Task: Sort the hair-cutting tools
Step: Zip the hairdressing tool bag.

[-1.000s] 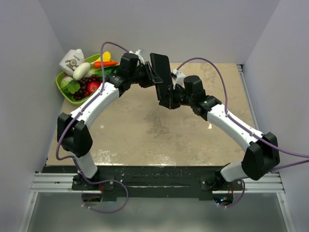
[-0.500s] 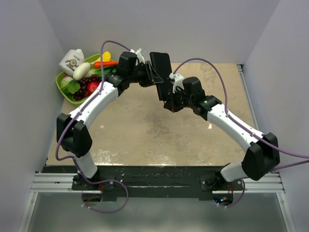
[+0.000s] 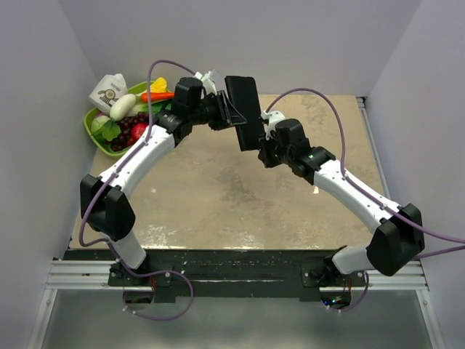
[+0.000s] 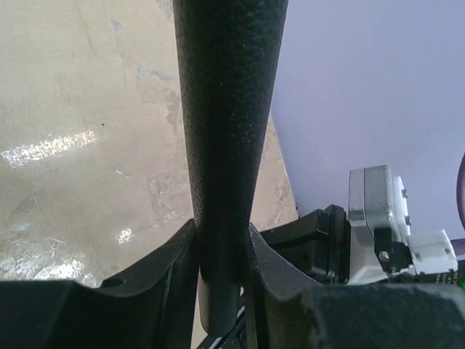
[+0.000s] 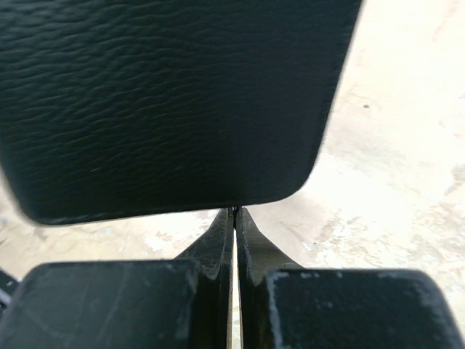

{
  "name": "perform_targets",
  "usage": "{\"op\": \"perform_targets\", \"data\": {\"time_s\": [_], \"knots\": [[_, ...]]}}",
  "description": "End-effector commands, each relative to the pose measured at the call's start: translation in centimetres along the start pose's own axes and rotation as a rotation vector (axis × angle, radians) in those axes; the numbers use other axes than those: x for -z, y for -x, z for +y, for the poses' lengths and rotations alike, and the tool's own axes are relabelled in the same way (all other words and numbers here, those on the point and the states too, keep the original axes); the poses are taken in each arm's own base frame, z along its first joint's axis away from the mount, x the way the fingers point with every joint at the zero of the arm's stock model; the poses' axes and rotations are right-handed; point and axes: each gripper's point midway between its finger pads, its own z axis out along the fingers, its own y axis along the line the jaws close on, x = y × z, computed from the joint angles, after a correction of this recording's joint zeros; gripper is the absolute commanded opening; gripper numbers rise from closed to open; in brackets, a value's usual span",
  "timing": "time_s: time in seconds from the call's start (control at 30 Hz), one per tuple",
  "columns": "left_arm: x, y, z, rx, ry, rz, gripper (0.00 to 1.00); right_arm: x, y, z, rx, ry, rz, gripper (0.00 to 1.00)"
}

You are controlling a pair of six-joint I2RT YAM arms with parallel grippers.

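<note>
Two white-and-black robot arms rise from the near edge of the mottled tan table [image 3: 218, 203] and arch toward each other over its far half: the left arm [image 3: 138, 161] and the right arm [image 3: 356, 195], each trailing a purple cable [image 3: 320, 102].

Between them, lifted off the table, is a flat black rectangular case [image 3: 245, 109] with a pebbled leather-like skin. It is tilted, with its long side running from its near right end up to its far left end.

At the near lower end of the case sits the right hand [image 3: 264, 150]. Its fingers [image 5: 218, 247] are pressed flat together, with the tips right at the rounded lower rim of the case [image 5: 167, 102]. Whether they nip anything there cannot be told.

On the left side of the case, the left hand [image 3: 232, 116] pinches it by its two broad faces. From the left wrist, the case [image 4: 229, 109] is seen edge-on, wedged upright between the two dark fingers [image 4: 182, 269].

Where the scissors and the comb are cannot be told from these views.

Well to the left of the case, at the table's far left corner, is a lime-green plastic tray [image 3: 91, 129]. It is heaped with toy food: dark grapes [image 3: 123, 135], a red strawberry [image 3: 139, 131], an orange carrot [image 3: 158, 96] and a white carton [image 3: 109, 90].
</note>
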Motion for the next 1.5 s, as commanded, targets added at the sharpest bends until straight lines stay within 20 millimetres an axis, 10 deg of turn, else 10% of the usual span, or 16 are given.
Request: {"op": "perform_targets", "data": {"time_s": [0.0,0.5,0.87,1.47], "knots": [[4.9,3.8,-8.3,-0.137,-0.267,-0.139,0.00,0.7,-2.0,-3.7,0.002,-0.192,0.080,0.00],[9.6,-1.8,-8.4,-0.249,-0.294,0.039,0.00,5.9,-1.2,0.3,0.148,0.060,0.041,0.00],[10.6,-4.0,-6.6,-0.237,-0.236,0.077,0.00,8.3,-6.0,5.6,0.336,0.197,0.191,0.00],[12.3,-7.9,-6.2,-0.273,-0.322,0.214,0.00,11.5,-5.5,4.4,0.407,0.122,0.175,0.00]]}}
